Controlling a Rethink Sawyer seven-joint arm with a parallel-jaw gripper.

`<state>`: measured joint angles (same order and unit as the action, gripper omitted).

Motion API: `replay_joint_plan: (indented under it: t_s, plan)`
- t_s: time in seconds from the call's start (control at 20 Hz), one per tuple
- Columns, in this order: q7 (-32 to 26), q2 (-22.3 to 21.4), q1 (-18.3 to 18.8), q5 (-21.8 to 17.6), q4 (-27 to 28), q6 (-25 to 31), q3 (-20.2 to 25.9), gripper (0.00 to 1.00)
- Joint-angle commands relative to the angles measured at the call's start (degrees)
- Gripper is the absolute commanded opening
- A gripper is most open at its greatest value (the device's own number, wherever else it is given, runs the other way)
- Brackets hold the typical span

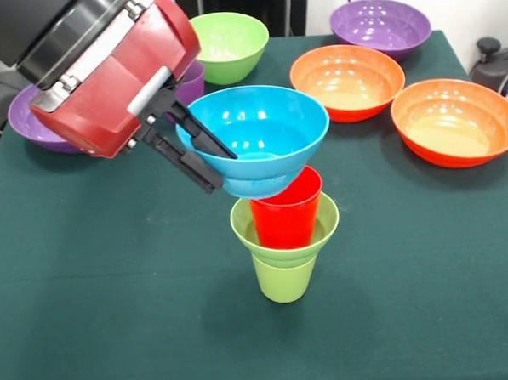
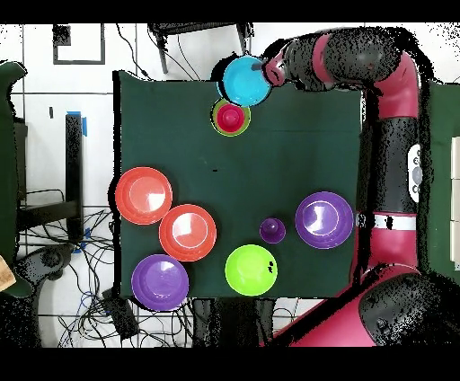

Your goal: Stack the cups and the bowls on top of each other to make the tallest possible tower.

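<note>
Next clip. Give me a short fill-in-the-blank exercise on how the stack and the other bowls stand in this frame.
1. The gripper clamps the rim of the small ribbed ____ plastic bowl.
2. That bowl is held tilted in the air, clear of the smooth ____ plastic cup.
3. That cup sits inside the small lime-green bowl, which sits on the lime-green cup.
4. Apart from the stack, ____ wide orange bowls lie on the green table.

Missing words: blue; red; two

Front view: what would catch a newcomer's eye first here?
The gripper clamps the rim of the blue bowl, tilted over the red cup. That cup sits in a small lime-green bowl on a lime-green cup mid-table. Behind, two orange bowls stand at the right.
</note>
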<state>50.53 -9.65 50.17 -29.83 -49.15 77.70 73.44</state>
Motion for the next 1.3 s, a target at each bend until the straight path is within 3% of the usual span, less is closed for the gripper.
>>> replay_joint_plan:
  t_s: [0.05,0.35,1.3]
  plan:
    - [10.61,-1.96,-0.71,1.49,-7.16,-4.29,-9.05,0.0]
    - [11.5,-3.21,-0.73,3.4,-10.4,-7.67,-11.01,0.0]
    - [8.59,-3.77,-3.72,8.26,-10.28,-6.16,-16.83,0.0]
